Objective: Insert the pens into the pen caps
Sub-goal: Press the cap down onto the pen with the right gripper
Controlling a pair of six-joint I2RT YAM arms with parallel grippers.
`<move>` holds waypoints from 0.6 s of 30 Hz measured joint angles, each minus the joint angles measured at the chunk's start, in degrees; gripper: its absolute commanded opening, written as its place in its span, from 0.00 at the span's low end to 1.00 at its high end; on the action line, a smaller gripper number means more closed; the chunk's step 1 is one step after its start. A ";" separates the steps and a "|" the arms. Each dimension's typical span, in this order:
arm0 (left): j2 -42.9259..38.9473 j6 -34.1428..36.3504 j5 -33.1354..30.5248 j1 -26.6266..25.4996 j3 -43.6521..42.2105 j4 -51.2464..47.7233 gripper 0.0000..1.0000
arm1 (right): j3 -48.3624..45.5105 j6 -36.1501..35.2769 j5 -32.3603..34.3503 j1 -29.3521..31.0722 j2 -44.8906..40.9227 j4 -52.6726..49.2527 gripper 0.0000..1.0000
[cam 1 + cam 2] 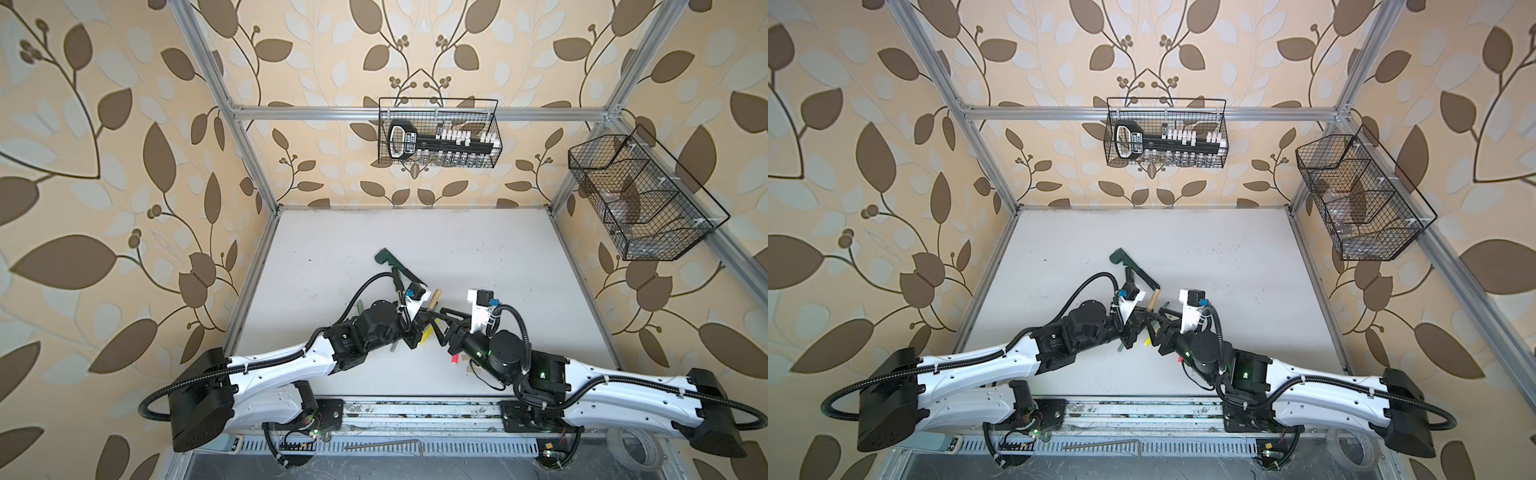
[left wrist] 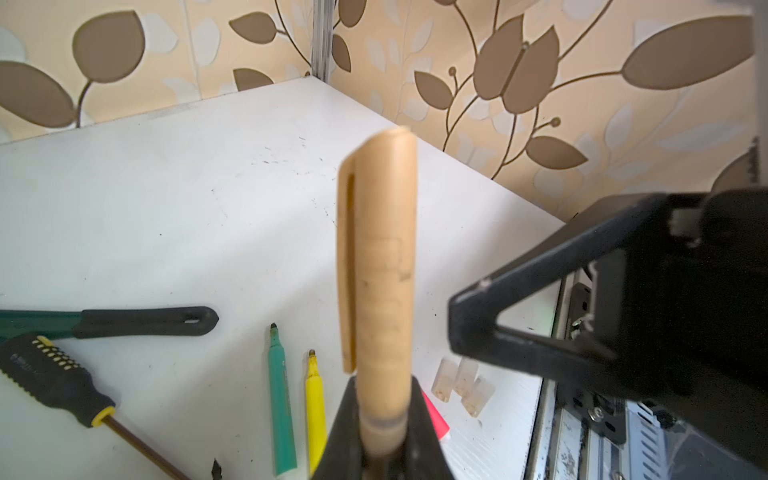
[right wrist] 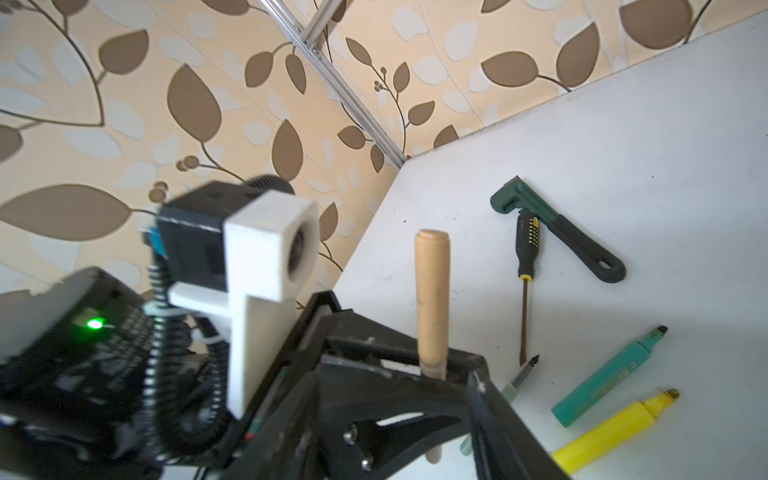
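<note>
My left gripper is shut on the gold-brown pen, whose body is mostly hidden between the jaws. The gold-brown pen cap sits on it and points up and away. My right gripper faces it with fingers spread; one finger stands clear of the cap, holding nothing. On the table lie a teal green pen, a yellow pen, a pink pen partly hidden behind my left jaw, and a thin grey-green pen. Three pale beige pen caps lie together near the front edge.
A dark green wrench and a black-handled screwdriver lie behind the pens. Two wire baskets hang on the walls, one at the back and one at the right. A tape roll and an Allen key rest below the front rail.
</note>
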 measured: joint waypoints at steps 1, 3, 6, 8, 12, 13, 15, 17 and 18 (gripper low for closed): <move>0.00 0.00 0.00 0.00 0.00 0.37 0.00 | 0.81 -0.31 0.26 0.00 -0.83 -0.66 0.66; 0.00 -0.02 0.00 0.00 0.00 0.63 0.00 | 2.01 -0.79 1.03 0.02 -1.99 -1.90 0.67; 0.00 -0.02 0.00 0.00 0.00 0.90 0.00 | 2.89 -1.11 2.32 -0.07 -3.04 -4.02 0.69; 0.00 -0.02 0.00 0.00 0.00 1.09 0.00 | 3.08 -1.20 2.67 -0.48 -3.43 -5.27 0.70; -0.09 -0.04 0.00 -0.02 0.00 1.49 0.00 | 3.48 -1.33 2.82 -2.82 -3.87 -7.48 0.70; -0.15 -0.04 0.00 -0.02 0.00 1.49 0.00 | 3.63 -1.33 2.80 -3.41 -3.85 -7.74 0.70; -0.22 -0.04 0.00 0.00 0.00 1.49 0.00 | 4.04 -1.33 2.71 -4.37 -3.76 -8.17 0.71; -0.22 -0.04 0.00 0.00 0.00 1.55 0.00 | 4.79 -1.33 2.47 -5.18 -3.26 -8.39 0.71; -0.22 -0.04 0.00 -0.02 0.00 1.57 0.00 | 5.25 -1.33 2.23 -5.49 -2.80 -8.50 0.71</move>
